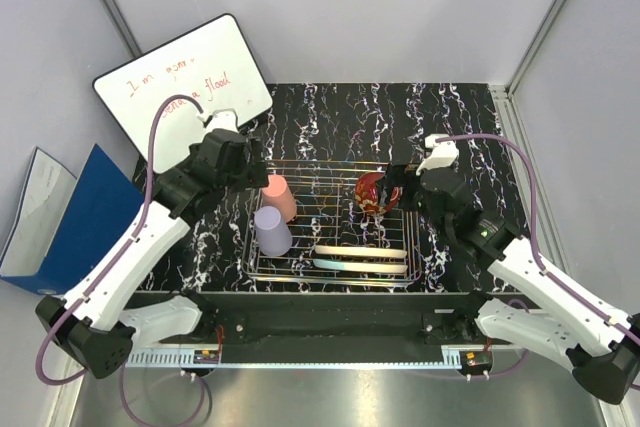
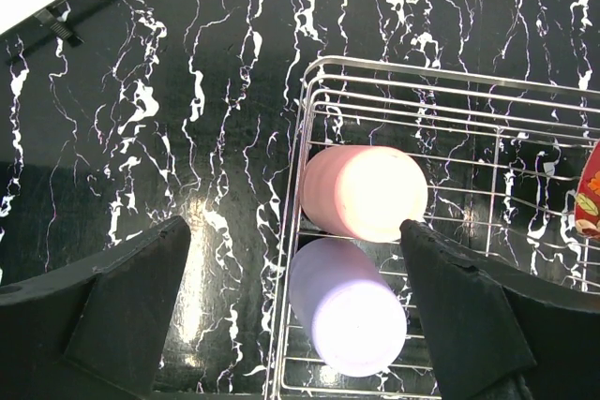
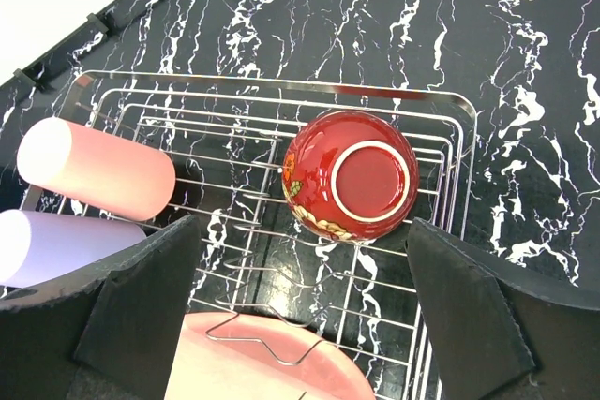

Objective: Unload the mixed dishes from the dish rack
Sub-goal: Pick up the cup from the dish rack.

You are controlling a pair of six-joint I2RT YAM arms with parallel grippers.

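The silver wire dish rack [image 1: 300, 169] sits mid-table. In it stand a salmon-pink cup [image 1: 279, 197] and a lavender cup [image 1: 272, 231], both upside down at the left, a red patterned bowl [image 1: 372, 191] upside down at the right, and two plates on edge at the front: pink/cream [image 1: 360, 252] and light-blue/cream [image 1: 362, 266]. My left gripper [image 2: 295, 274] is open above the two cups [image 2: 364, 191] [image 2: 347, 308]. My right gripper [image 3: 305, 278] is open above the bowl [image 3: 351, 176].
A white whiteboard [image 1: 185, 87] with red writing leans at the back left. A blue folder [image 1: 70, 222] stands left of the table. Grey walls enclose the black marbled tabletop [image 1: 460, 127] at the back and right.
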